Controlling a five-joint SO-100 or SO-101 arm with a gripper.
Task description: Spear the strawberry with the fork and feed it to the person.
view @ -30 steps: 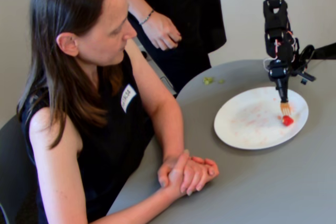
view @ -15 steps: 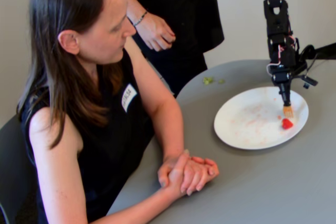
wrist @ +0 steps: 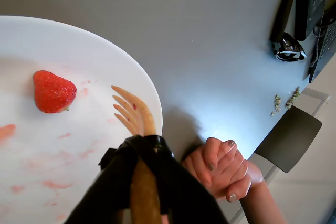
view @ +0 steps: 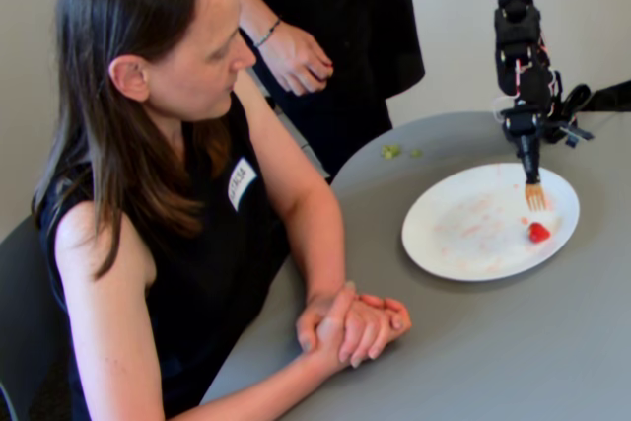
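Landmark: a round, smooth white plate (view: 463, 253) is taken as reference; its glossy surface is marked with pale pink smears, seen in both views.
Strawberry: the small bright red strawberry chunk (view: 538, 233) (wrist: 53, 92), rounded and dimpled in texture, is seen lying on the plate near its right rim in the fixed view; it is not touched by the tines.
Fork: the short orange-tan plastic fork (view: 534, 194) (wrist: 133, 114), with curved pointed tines, is held tines-down above the plate, just beside the strawberry and apart from it; in the wrist view a red speck is seen on one tine.
Gripper: the fork's handle is seen wrapped in black material at the tip of the black robot arm (view: 523, 66), which carries red and white wires; no fingers can be made out, so whether the gripper is clenched or released cannot be told.
Worktop: a matte grey round worktop (view: 493, 352) is seen under the plate; small green bits (view: 392, 152) lie on it beyond the plate's upper left edge.
Person: a seated woman with long straight brown hair and a black sleeveless top (view: 168, 184) is placed left of the plate, a white name tag on her chest; her clasped hands (view: 352, 324) (wrist: 223, 166) rest on the worktop, well apart from the plate's lower left rim.
Background: a standing figure in black (view: 325, 27), with a bracelet on the wrist, is seen behind the woman.
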